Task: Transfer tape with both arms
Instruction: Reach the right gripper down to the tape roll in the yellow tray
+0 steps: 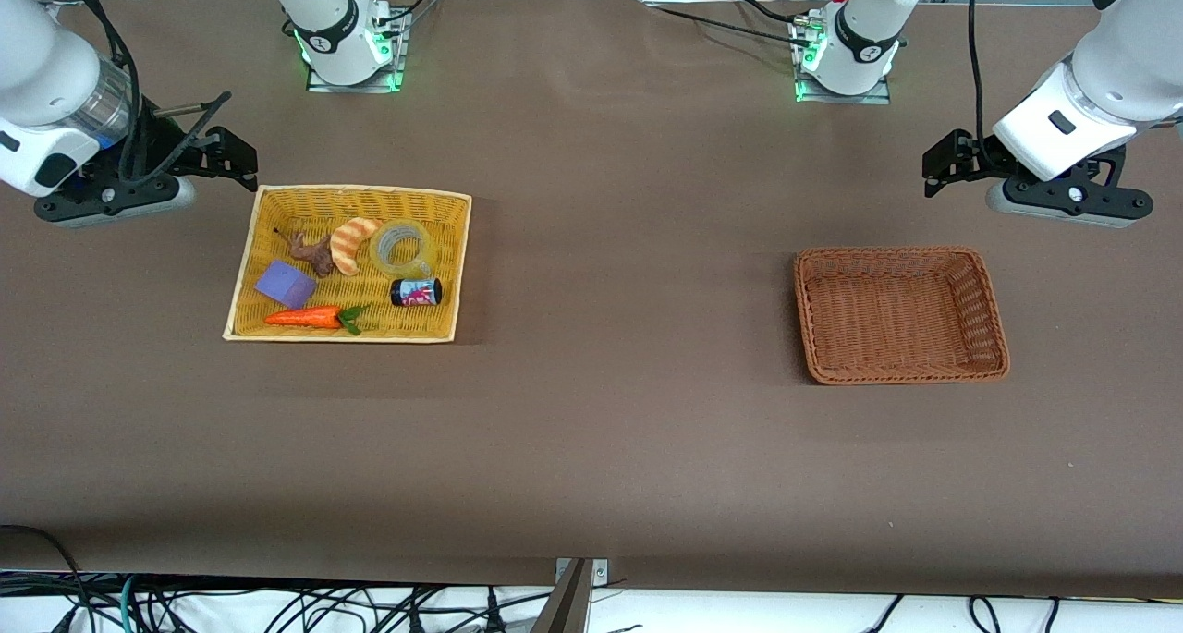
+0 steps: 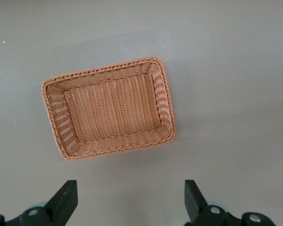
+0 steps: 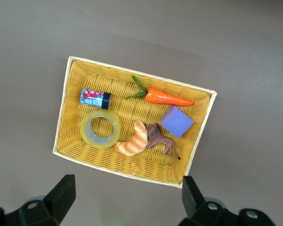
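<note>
Right pincer (image 3: 125,207), jaws wide, hovers beside my yellow basket (image 1: 242,273); the tape (image 1: 401,248) lies flat inside, well apart from the wide-open left pincer (image 2: 130,205).

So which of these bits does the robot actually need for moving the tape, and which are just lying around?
Needed: tape in the yellow basket; brown basket, likely its target; right gripper and left gripper, both open.

Lying about: croissant, carrot, purple block, small jar, animal figure.
</note>
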Available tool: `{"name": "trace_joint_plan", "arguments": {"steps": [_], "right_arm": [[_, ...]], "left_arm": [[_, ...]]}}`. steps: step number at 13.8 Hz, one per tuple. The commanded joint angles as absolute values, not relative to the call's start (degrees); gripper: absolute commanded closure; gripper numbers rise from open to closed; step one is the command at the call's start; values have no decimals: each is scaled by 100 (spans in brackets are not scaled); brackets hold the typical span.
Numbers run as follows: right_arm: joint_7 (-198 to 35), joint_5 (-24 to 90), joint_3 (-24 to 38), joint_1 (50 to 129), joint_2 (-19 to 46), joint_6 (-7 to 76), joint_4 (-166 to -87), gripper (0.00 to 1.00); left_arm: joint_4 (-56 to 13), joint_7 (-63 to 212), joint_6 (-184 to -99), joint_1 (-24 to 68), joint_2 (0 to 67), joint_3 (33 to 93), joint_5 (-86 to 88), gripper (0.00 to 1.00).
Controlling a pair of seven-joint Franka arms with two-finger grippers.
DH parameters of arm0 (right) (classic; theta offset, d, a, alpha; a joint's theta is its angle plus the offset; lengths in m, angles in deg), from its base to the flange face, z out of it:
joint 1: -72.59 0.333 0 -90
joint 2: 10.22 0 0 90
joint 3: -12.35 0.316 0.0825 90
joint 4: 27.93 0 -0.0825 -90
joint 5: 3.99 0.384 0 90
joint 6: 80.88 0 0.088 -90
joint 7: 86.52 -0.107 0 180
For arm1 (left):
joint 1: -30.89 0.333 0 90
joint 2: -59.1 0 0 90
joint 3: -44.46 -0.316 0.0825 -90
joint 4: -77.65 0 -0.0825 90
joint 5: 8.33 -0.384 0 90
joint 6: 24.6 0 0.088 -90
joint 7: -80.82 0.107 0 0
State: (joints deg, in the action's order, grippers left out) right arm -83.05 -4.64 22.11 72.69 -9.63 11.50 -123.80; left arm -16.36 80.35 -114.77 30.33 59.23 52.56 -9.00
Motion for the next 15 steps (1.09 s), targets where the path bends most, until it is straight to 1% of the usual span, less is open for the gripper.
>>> {"name": "trace_joint_plan", "arguments": {"steps": [1,5,7,10,15], "right_arm": [[-8580,-417,2254,7382,-926,1465,-12688,0],[-8660,-417,2447,7417,-900,2369,-13452,0],[-8992,-425,2457,7600,-655,2861,-13787,0],[-9503,-469,2457,7874,-206,3810,-14348,0],[-9636,-487,2439,7936,-179,4663,-15526,0]], "left_arm": [[-1420,8126,-11373,3037,5814,5281,-1053,0],[-1420,8135,-11381,3045,5805,5263,-1061,0],[-1411,8135,-11381,3037,5805,5263,-1061,0],[-1411,8109,-11381,3037,5805,5272,-1061,0],[-1297,8135,-11381,3054,5726,5263,-1053,0]]}}
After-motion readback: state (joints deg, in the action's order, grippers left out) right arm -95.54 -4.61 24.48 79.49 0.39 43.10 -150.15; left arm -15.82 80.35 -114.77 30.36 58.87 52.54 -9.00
